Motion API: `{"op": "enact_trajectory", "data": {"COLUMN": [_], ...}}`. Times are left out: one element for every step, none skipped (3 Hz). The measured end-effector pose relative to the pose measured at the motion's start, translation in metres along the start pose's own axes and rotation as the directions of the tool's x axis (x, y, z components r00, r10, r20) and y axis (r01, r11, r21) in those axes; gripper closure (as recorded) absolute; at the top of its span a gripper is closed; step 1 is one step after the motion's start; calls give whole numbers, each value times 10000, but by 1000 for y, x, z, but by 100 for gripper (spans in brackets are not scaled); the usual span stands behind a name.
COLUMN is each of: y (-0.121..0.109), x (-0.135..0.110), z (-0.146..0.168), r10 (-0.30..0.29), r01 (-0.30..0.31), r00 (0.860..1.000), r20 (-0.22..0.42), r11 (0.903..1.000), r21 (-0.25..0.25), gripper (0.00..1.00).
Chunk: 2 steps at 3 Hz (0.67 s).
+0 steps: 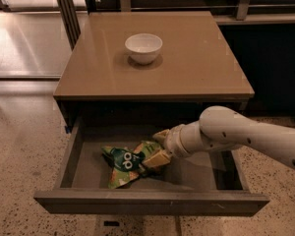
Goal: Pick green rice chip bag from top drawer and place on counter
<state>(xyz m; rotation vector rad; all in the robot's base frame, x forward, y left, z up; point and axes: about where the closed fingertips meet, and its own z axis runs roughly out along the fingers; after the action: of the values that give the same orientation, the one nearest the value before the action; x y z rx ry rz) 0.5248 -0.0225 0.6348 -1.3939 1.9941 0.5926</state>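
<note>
Crumpled light-green rice chip bag (125, 163), with a dark green round patch bearing white letters, lying on the smooth grey floor of the open top drawer (152, 203), a wide shallow grey-brown box with a plain front panel. The bag sits left of the drawer's centre, nearer the front panel than the back.

The gripper (158, 147) is down inside the drawer at the bag's right end. Its two tan fingers (157, 158) stand apart, one above and one below the bag's right edge, which lies between them.

A white, rounded arm (246, 134) reaches in from the right over the drawer's right side.

Above the drawer is the square glossy tan-brown counter (196, 63), carrying a small white bowl (143, 47) towards its rear centre. Speckled stone floor (19, 146) surrounds the cabinet.
</note>
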Motion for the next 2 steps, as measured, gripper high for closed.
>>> {"op": "enact_trajectory", "data": {"y": [0,0], "x": [0,0], "z": [0,0], "r10": [0,0], "r01": [0,0], "r00": [10000,10000], "r20": [0,0], "r11": [10000,10000], "r21": [0,0], "gripper": [65,88]}}
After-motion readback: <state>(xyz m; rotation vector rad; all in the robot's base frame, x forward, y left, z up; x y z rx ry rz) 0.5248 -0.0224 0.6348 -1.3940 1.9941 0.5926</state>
